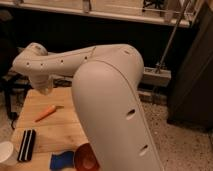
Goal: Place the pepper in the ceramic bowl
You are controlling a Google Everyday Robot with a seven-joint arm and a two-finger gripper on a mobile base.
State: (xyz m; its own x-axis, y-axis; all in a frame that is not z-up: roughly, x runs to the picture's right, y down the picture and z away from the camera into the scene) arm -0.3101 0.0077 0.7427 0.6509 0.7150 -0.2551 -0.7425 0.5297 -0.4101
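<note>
Lying on the table, the pepper is well apart from the bowl. The gripper hangs near the pepper; I cannot tell its state.

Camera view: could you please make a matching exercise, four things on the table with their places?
1 pepper
2 ceramic bowl
3 white cup
4 blue block

a next to the bowl
b at the picture's left edge
c alone, mid-table
d partly behind the arm

Pairs: 1-c, 2-d, 3-b, 4-a.
The claw is in view; the arm bends down over the table's far side.
</note>
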